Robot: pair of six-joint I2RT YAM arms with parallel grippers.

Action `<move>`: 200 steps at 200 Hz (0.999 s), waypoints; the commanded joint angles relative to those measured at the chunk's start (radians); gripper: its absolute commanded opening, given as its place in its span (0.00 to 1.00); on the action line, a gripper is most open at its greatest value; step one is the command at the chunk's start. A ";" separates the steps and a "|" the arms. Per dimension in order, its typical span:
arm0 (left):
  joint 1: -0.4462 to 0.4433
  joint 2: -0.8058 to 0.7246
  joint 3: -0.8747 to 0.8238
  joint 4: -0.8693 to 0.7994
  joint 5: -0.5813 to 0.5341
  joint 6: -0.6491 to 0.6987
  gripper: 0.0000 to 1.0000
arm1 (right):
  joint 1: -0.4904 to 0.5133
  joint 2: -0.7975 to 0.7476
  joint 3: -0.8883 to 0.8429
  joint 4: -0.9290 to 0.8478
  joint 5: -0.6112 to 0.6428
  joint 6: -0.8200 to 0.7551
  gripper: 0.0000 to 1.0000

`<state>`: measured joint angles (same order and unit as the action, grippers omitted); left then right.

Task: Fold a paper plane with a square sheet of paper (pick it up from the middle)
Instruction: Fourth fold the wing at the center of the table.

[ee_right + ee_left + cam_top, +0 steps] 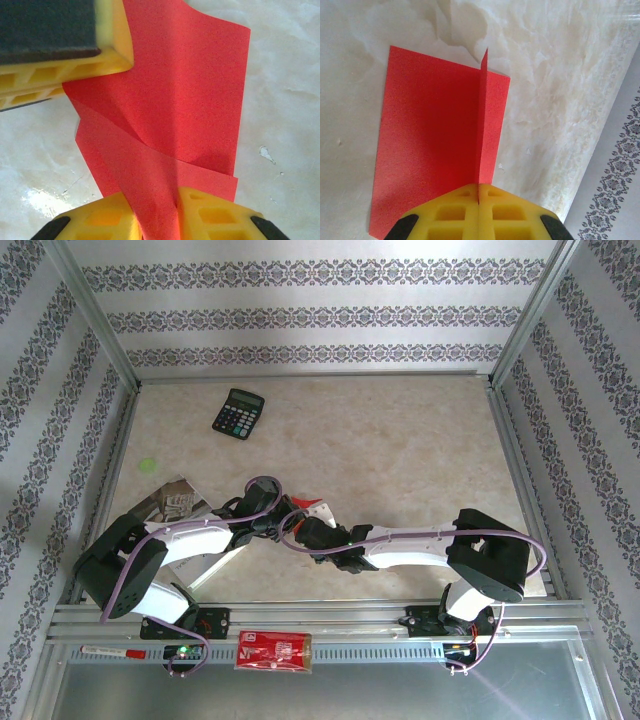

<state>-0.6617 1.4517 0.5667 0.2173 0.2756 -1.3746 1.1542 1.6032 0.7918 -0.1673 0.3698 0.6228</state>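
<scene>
The square sheet of paper (430, 135) is bright red and lies on the marble table with a thin ridge pulled up along its middle. My left gripper (479, 192) is shut on the near end of that ridge, its yellow fingers pressed together. In the right wrist view the sheet (200, 90) rises in a broad fold, and my right gripper (157, 200) is closing on that fold. One of the left gripper's fingers (115, 45) sits on the sheet just beyond. From above, both grippers (285, 520) (312, 532) meet over the sheet (320, 508) at the table's near middle.
A black calculator (238, 413) lies at the far left. A white printed booklet (175, 502) sits under the left arm, with a small green spot (148, 465) beyond it. A red printed packet (273, 650) rests on the front rail. Patterned walls enclose the table.
</scene>
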 commanded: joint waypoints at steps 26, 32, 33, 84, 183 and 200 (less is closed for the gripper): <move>-0.015 -0.014 -0.017 0.020 -0.018 -0.030 0.00 | -0.012 -0.009 0.000 -0.011 0.019 0.003 0.21; -0.015 -0.015 -0.017 0.021 -0.018 -0.030 0.00 | -0.014 -0.009 -0.002 -0.011 0.020 0.004 0.20; -0.015 -0.016 -0.017 0.022 -0.018 -0.030 0.00 | -0.013 -0.009 -0.002 -0.011 0.020 0.004 0.20; -0.015 -0.022 -0.016 0.011 -0.025 -0.027 0.00 | -0.024 -0.021 -0.027 -0.003 0.018 0.015 0.10; -0.013 -0.212 -0.025 -0.180 -0.148 0.067 0.36 | -0.121 -0.167 -0.214 0.287 -0.190 -0.103 0.00; -0.013 -0.277 -0.042 -0.226 -0.192 0.081 0.37 | -0.154 -0.181 -0.247 0.358 -0.268 -0.101 0.00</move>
<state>-0.6724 1.2533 0.5507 0.1150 0.1799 -1.3285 1.0328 1.4563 0.5873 0.0544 0.2173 0.5499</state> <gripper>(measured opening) 0.365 0.042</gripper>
